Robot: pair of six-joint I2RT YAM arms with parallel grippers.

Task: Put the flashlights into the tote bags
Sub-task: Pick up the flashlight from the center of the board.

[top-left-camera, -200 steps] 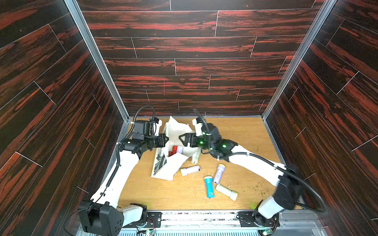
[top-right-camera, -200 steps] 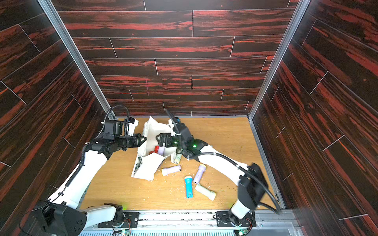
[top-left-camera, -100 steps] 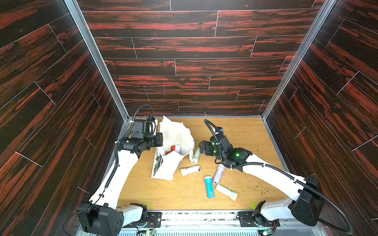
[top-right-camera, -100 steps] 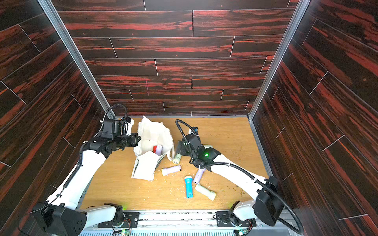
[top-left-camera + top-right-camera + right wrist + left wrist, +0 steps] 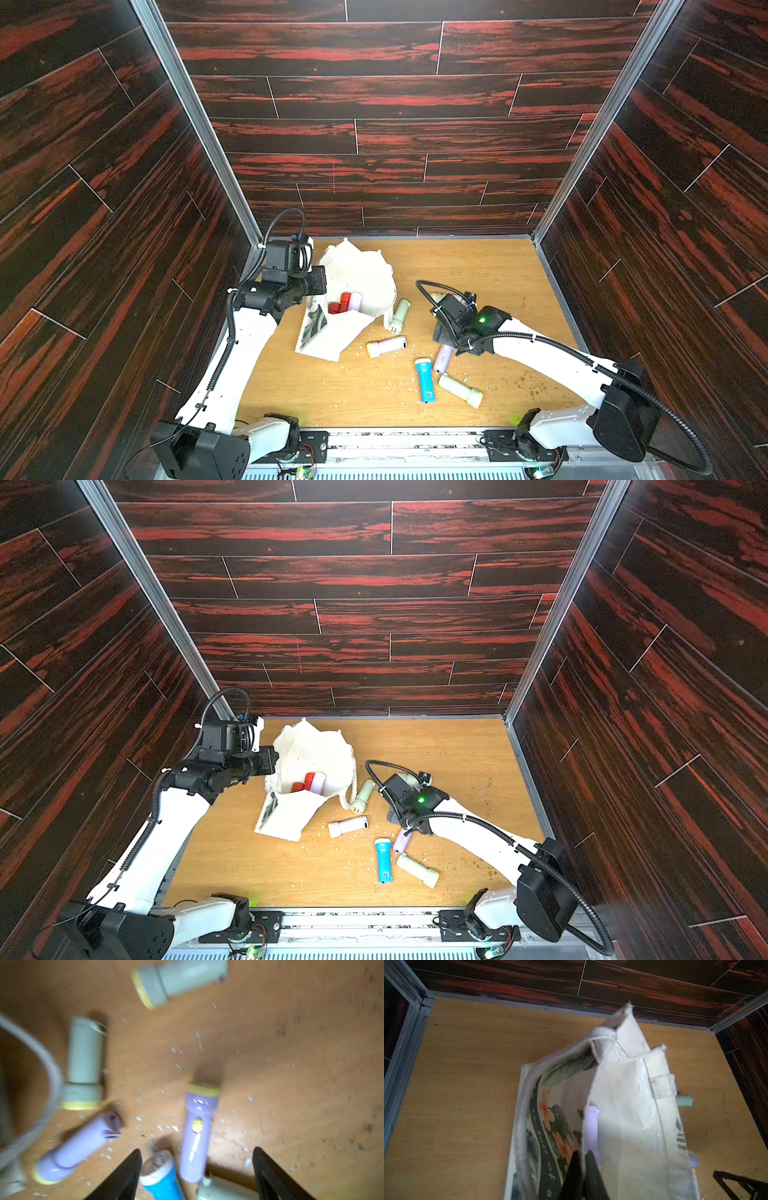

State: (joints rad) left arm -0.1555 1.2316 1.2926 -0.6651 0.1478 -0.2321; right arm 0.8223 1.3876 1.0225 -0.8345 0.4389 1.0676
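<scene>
Lavender flashlight (lying flat); between fingers

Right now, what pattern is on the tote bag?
The tote bag shows green leaves, orange flowers, a dark lettered band; clearest in the left wrist view.

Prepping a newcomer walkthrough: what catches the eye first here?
The off-white tote bag at the table's left rear, mouth held open by the left end effector, with red flashlights inside. Then the bright blue flashlight near the front, close to the open right end effector.
</scene>
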